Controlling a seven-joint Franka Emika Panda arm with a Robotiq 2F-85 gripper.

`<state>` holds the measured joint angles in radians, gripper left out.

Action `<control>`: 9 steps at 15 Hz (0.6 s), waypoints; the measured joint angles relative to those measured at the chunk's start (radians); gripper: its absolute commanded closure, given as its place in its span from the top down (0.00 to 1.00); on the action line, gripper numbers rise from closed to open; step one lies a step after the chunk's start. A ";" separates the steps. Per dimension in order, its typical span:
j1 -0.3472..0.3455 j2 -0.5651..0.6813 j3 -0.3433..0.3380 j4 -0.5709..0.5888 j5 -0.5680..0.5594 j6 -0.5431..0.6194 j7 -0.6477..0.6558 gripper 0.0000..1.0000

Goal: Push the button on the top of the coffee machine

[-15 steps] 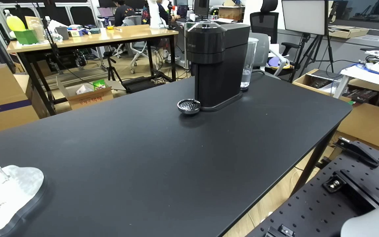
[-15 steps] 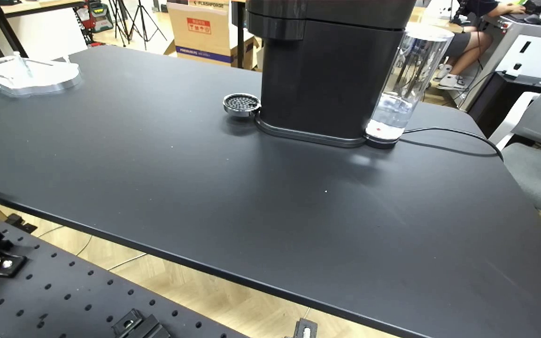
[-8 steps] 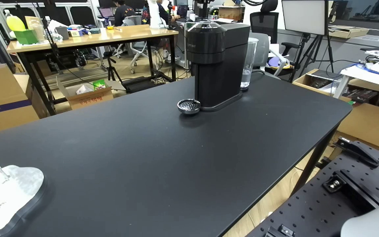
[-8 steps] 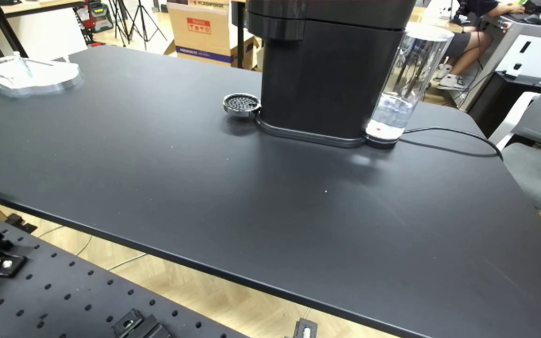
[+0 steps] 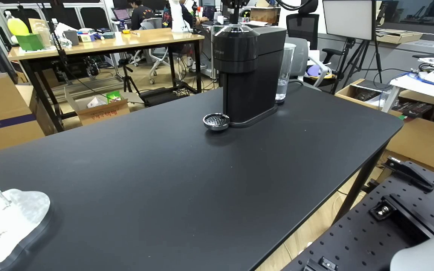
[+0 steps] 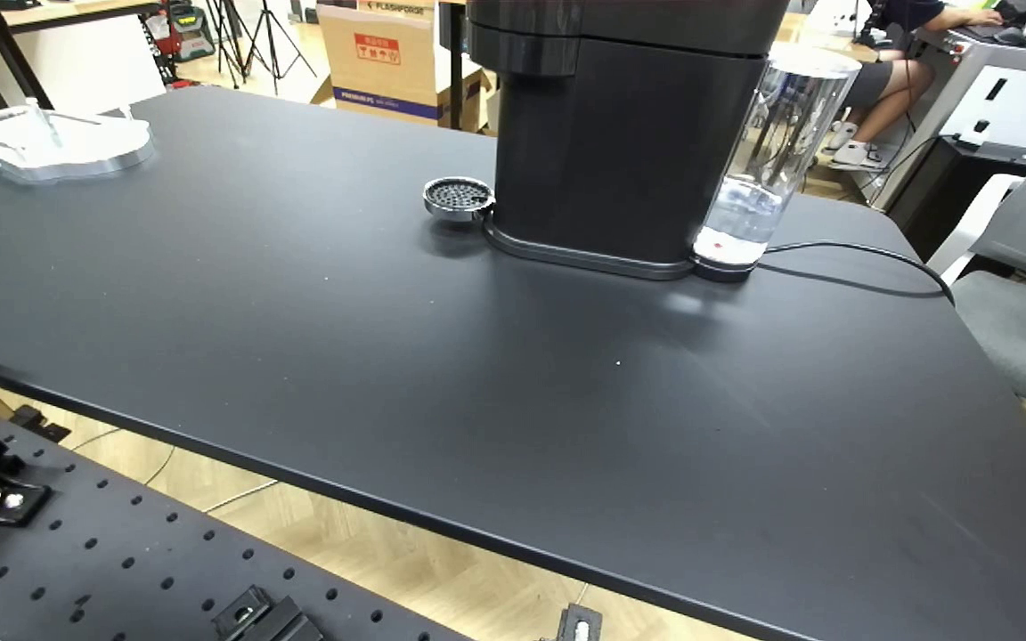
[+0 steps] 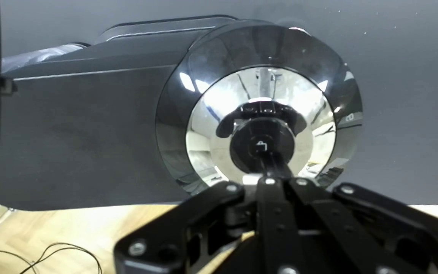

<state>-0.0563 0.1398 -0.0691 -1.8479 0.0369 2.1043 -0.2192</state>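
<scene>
wrist view: machine [image 7: 139, 125] from above, dark button [image 7: 247, 137] centred in its chrome ring [image 7: 319, 129].
hand [image 7: 270, 156]: narrow, tips together over the button; touching or just above, cannot tell.
bench [image 5: 145, 177]: in both exterior views, machine upright on it, tray [image 5: 217, 121] at its front, tank [image 6: 758, 160] at its back.

An exterior view shows "FLASHFORGE" on an orange strip [image 6: 395, 7], "PREMIUM PC" on the purple band [image 6: 386, 104] of a cardboard box [image 6: 393, 76] and symbols on its red label [image 6: 378, 49]. Blurred lettering marks an open carton [image 5: 104, 114] and the coffee machine [image 5: 249, 75]. The wrist view shows a white padlock-like sign [image 7: 261, 145] on the black button [image 7: 255, 139].
</scene>
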 measured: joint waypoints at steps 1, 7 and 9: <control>-0.002 0.001 0.000 0.000 0.000 0.000 0.000 0.00; -0.010 0.008 0.000 0.000 0.000 0.000 0.000 0.00; -0.010 0.011 0.000 0.000 0.000 0.001 0.000 0.00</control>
<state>-0.0665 0.1508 -0.0688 -1.8478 0.0374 2.1050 -0.2192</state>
